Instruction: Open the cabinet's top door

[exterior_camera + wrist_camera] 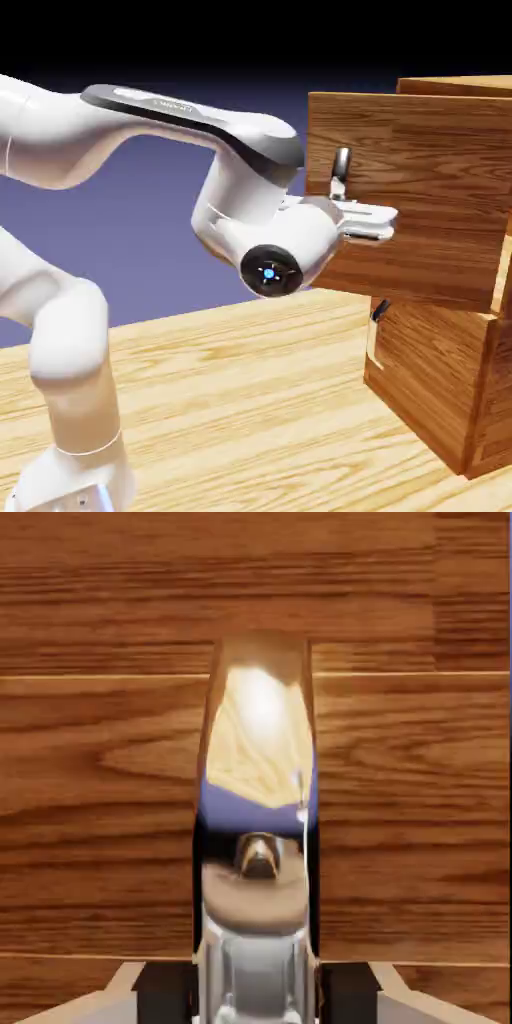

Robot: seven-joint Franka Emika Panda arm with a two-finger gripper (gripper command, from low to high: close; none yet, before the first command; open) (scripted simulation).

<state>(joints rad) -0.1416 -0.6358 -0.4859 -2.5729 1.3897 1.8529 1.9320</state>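
The cabinet [455, 400] is a tall reddish-brown wood-grain box at the exterior view's right. Its top door [430, 180] stands out from the cabinet body, toward the arm. A shiny metal handle [341, 163] rises from the door's front. My gripper [338, 190] is shut on the lower part of that handle, with the white hand level against the panel. In the hand view the mirror-like handle [256, 802] runs up the middle between my dark fingertips [166, 990], and the door's wood [100, 762] fills the background.
The lower panel [430, 380] sits flush, with a small dark handle [379, 310] at its upper left corner. The pale wooden table [240, 400] spreads below the arm, and the robot's base [75, 480] stands at the lower left.
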